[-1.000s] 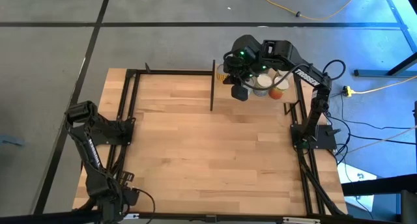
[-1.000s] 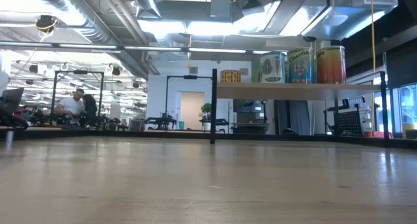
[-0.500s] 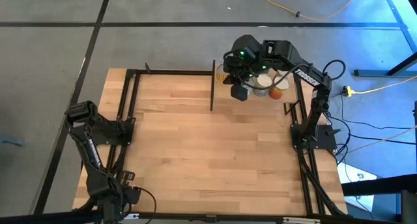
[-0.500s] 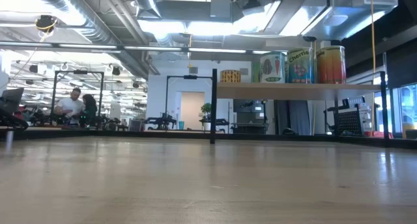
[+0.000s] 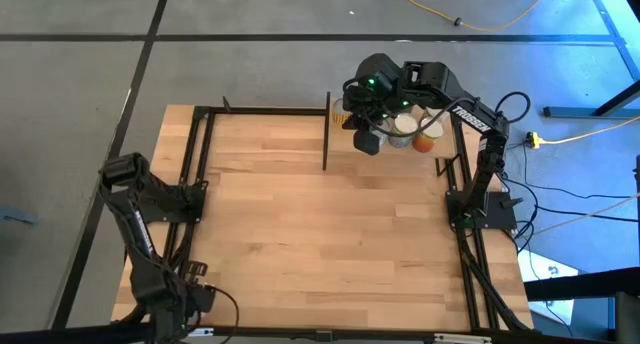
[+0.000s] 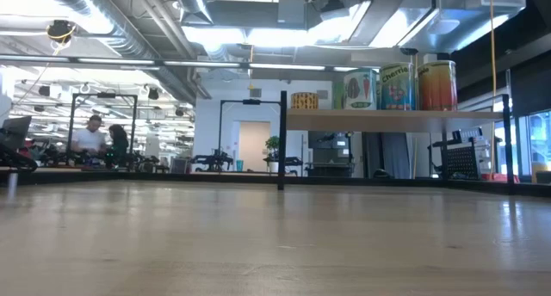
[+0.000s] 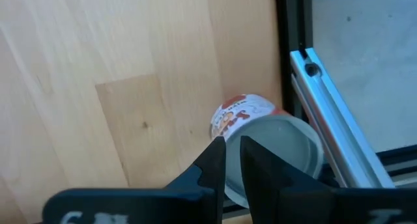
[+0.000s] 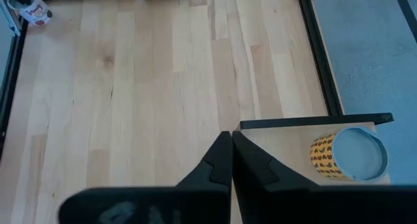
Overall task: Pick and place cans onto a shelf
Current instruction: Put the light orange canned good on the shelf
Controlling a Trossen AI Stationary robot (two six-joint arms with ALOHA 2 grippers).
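Note:
A can [image 7: 273, 142] with an orange-and-white label and a grey lid stands by the black rail at the table's left edge; it also shows small in the right wrist view, can [image 8: 34, 13]. My left gripper [image 7: 232, 142] points down just above it, fingertips almost together, and no touch shows. The shelf [image 6: 396, 120] at the far right carries a short yellow can [image 6: 304, 100] and three taller cans [image 6: 397, 86]. My right gripper [image 8: 231, 138] hangs shut and empty above the shelf, near the yellow can [image 8: 345, 155].
Black frame rails [image 7: 326, 100] run along the table's edges. A black post [image 5: 326, 134] stands at the shelf's left end. The wide wooden tabletop [image 5: 320, 234] lies between the two arms. People sit far off in the room [image 6: 95, 141].

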